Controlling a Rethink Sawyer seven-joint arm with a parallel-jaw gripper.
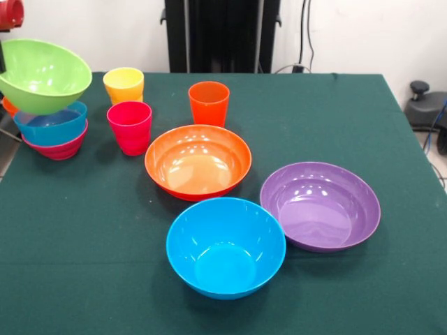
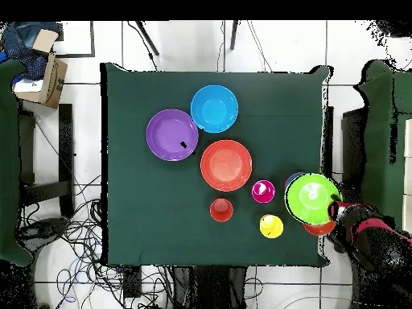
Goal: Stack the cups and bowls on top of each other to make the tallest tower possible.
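My gripper [image 1: 3,59] [image 2: 332,211] is at the table's edge, shut on the rim of the lime green bowl [image 1: 43,75] [image 2: 312,198]. The bowl hangs tilted just over a small tower: a translucent blue bowl [image 1: 52,125] in a magenta bowl [image 1: 59,149], with a translucent orange bowl [image 1: 8,106] peeking out behind. The yellow cup [image 1: 123,84] [image 2: 271,226], red-pink cup [image 1: 130,125] [image 2: 263,191] and orange cup [image 1: 209,102] [image 2: 221,210] stand upright beside it. The large orange bowl [image 1: 198,160] [image 2: 226,165], blue bowl [image 1: 225,246] [image 2: 214,108] and purple bowl [image 1: 320,204] [image 2: 172,134] sit apart mid-table.
The green tablecloth [image 1: 84,230] covers the table. The small pile stands close to the table's side edge. The robot's pedestal [image 1: 222,35] is at the far side. Cables [image 2: 80,233] lie on the floor beside the table.
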